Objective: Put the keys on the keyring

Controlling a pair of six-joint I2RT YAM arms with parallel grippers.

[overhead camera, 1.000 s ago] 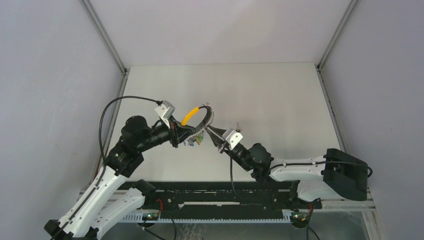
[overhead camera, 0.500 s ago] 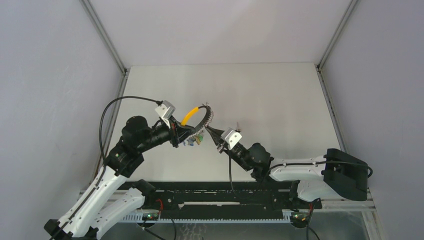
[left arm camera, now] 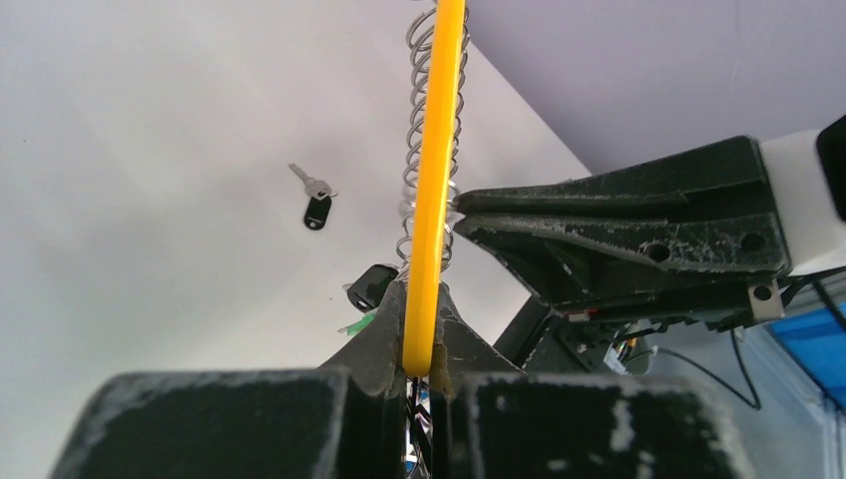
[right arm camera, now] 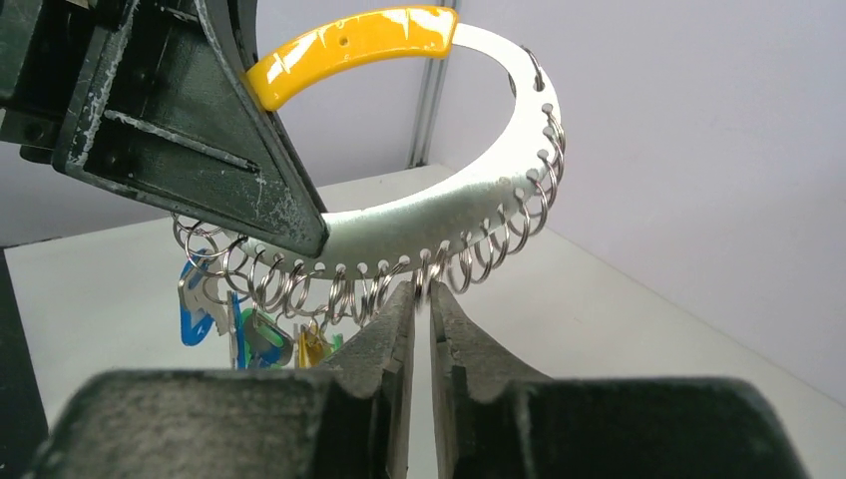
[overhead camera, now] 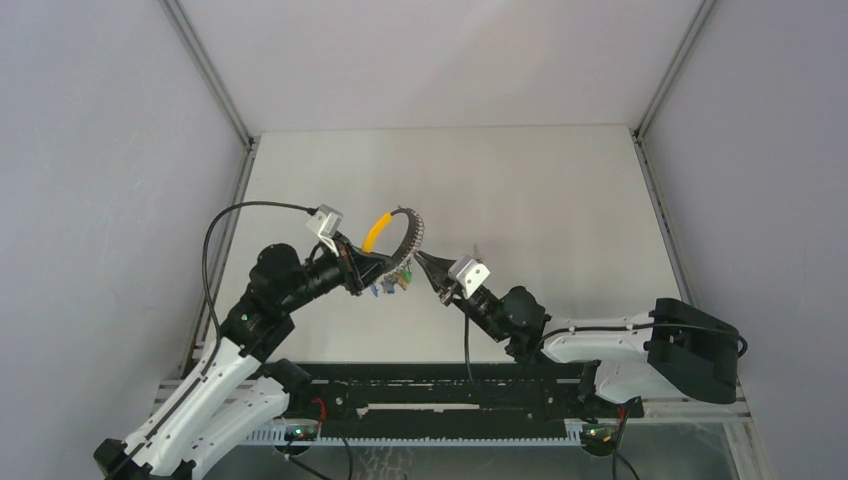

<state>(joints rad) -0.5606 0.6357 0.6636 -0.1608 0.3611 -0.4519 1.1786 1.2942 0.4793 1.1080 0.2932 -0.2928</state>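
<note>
The keyring (overhead camera: 412, 232) is a silvery band with a yellow section (right arm camera: 349, 40) and a row of small wire rings, held up above the table. My left gripper (left arm camera: 421, 299) is shut on its yellow edge (left arm camera: 436, 150). Blue, green and yellow tags (right arm camera: 239, 334) hang from the rings near that grip. My right gripper (right arm camera: 421, 291) comes in from the right, its tips slightly open around one small wire ring under the band. One loose key (left arm camera: 315, 205), black head and silver blade, lies flat on the table beyond the ring, also seen as the key (overhead camera: 477, 250) beside the right wrist.
The white table (overhead camera: 540, 200) is fenced by grey walls and metal corner posts (overhead camera: 210, 70). Both arms meet near its middle front. A black key head (left arm camera: 371, 284) hangs just left of my left fingers.
The left arm has sagged slightly toward the near edge, still holding the ring. The right gripper's jaws have narrowed around a small wire ring and its wrist has shifted slightly right.
</note>
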